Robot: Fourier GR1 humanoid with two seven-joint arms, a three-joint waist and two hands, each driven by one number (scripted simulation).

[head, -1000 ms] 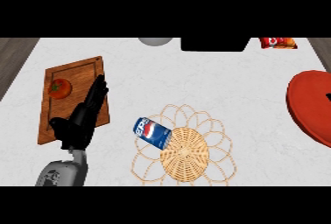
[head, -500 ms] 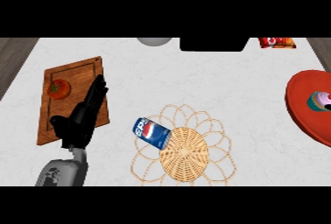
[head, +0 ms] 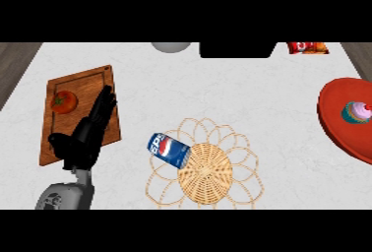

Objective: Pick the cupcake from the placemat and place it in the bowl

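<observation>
The pink-frosted cupcake [head: 356, 111] is seen inside the red round bowl [head: 335, 120] at the frame's right edge, so placement is judged done. At lower left, the black left hand [head: 85, 138] rests with fingers straight over the wooden cutting board [head: 76, 91]; only withdrawal is called for.

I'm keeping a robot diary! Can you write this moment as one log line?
pink-frosted cupcake: in red bowl | woven wicker placemat: blue soda can on edge | left hand: open over wooden cutting board | right hand: unseen
</observation>
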